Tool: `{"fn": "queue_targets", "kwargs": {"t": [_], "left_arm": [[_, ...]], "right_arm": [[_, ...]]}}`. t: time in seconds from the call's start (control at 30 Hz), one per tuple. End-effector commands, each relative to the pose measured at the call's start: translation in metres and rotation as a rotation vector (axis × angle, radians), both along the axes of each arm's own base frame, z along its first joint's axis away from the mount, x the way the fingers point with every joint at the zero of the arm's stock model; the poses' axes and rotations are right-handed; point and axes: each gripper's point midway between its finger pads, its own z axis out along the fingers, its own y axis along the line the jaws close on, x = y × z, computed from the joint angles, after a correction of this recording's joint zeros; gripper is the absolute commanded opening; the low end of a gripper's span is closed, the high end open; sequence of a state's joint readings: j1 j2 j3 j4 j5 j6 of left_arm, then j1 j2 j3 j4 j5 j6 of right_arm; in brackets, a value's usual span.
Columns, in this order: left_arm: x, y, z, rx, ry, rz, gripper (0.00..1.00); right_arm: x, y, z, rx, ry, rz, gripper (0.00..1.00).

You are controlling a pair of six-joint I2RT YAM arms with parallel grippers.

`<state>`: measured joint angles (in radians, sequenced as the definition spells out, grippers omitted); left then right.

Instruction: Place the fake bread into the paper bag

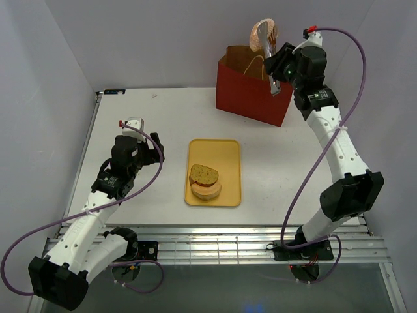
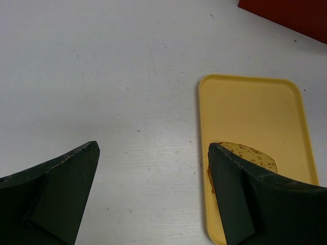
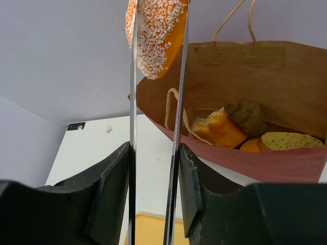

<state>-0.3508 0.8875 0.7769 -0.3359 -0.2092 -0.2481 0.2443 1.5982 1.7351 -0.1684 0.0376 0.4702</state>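
Note:
My right gripper (image 1: 276, 73) (image 3: 154, 153) is shut on metal tongs (image 3: 176, 122), which pinch an orange sesame-speckled bun (image 3: 156, 35) (image 1: 263, 34) above the open red paper bag (image 1: 254, 91) (image 3: 265, 163). Inside the bag lie an orange loaf piece (image 3: 220, 127), a dark brown bun (image 3: 246, 116) and a yellow speckled slice (image 3: 288, 141). A speckled slice on a pinkish-tan roll (image 1: 204, 181) (image 2: 250, 154) sits on the yellow tray (image 1: 215, 147). My left gripper (image 1: 154, 149) (image 2: 153, 153) is open and empty over the table, left of the tray (image 2: 255, 107).
The bag stands at the back right of the white table (image 1: 143, 124); its corner shows in the left wrist view (image 2: 286, 18). Grey walls enclose the table on three sides. The metal rail edge (image 1: 215, 244) runs along the front.

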Motion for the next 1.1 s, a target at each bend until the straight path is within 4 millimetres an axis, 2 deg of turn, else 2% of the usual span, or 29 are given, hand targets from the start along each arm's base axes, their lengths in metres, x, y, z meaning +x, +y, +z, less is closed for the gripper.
{"fn": "queue_targets", "kwargs": {"t": [0.0, 0.2, 0.3, 0.33, 0.5, 0.67, 0.8, 0.87, 1.07], "left_arm": [[0.002, -0.003, 0.011, -0.012, -0.028, -0.008, 0.98], [0.002, -0.003, 0.009, -0.009, -0.023, -0.009, 0.98], [0.002, -0.004, 0.010, -0.010, -0.024, -0.010, 0.98], [0.002, -0.003, 0.010, -0.008, -0.023, -0.008, 0.98], [0.002, -0.003, 0.010, -0.009, -0.024, -0.009, 0.98], [0.002, -0.003, 0.010, -0.010, -0.026, -0.009, 0.98], [0.002, -0.003, 0.011, -0.011, -0.028, -0.010, 0.98], [0.002, -0.004, 0.011, -0.011, -0.025, -0.013, 0.98], [0.001, -0.004, 0.012, -0.013, -0.029, -0.013, 0.98]], "right_arm": [[0.006, -0.006, 0.042, 0.031, -0.111, 0.000, 0.45], [0.020, 0.003, 0.028, 0.005, -0.091, 0.078, 0.48], [0.022, 0.005, 0.010, -0.005, -0.056, 0.089, 0.48], [0.023, 0.005, -0.002, -0.010, -0.033, 0.089, 0.48], [0.022, 0.000, -0.027, -0.041, 0.007, 0.081, 0.49], [0.016, -0.013, -0.032, -0.047, 0.017, 0.056, 0.50], [0.013, -0.019, -0.042, -0.047, 0.039, 0.051, 0.59], [0.011, -0.018, -0.041, -0.045, 0.033, 0.062, 0.62], [0.006, -0.021, -0.036, -0.042, 0.025, 0.060, 0.62]]}}
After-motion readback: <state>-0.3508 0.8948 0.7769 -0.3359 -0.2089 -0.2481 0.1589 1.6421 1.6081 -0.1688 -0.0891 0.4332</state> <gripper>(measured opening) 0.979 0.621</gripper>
